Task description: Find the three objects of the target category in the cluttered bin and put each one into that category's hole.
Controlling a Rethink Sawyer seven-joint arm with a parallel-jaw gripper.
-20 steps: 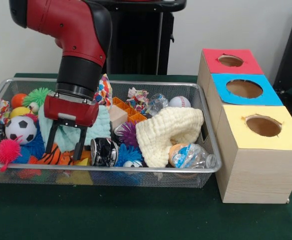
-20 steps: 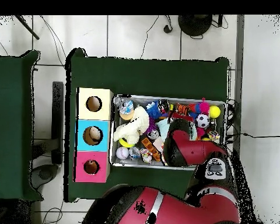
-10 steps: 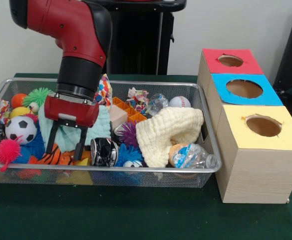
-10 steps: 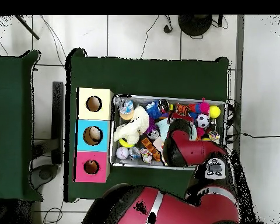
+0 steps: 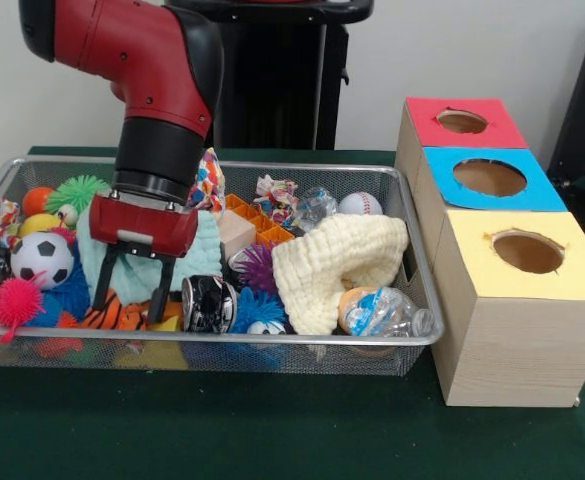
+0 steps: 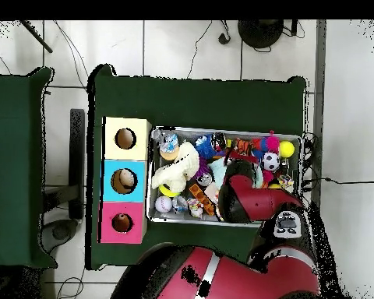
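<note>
Your gripper (image 5: 129,302) hangs inside the wire-mesh bin (image 5: 272,342), toward its left end in the front view, with both black fingers (image 5: 160,288) spread wide and pointing down. Nothing is held between them. Right beneath the fingertips you see the orange tiger plush (image 5: 112,316) with its black stripes, lying low against the bin's near wall; the fingers straddle its upper side, though you cannot tell whether they touch it. Behind the gripper lies a mint-green cloth (image 5: 200,259). To the tiger's left sit a pink spiky ball (image 5: 14,301) and a small soccer ball (image 5: 41,259); to its right lies a dark can (image 5: 208,303) on its side, then a cream knitted cloth (image 5: 337,262) draped over the right part of the bin. A baseball (image 5: 359,204) rests near the far right corner.

Outside the bin, three wooden boxes stand in a row. The red-topped one carries the smallest hole (image 5: 462,121), farthest from the camera, with the blue hole (image 5: 489,177) and yellow hole (image 5: 528,252) nearer. From overhead, the red arm (image 6: 248,198) covers much of the bin's right half, and the tiger (image 6: 244,145) shows at the bin's top edge.
</note>
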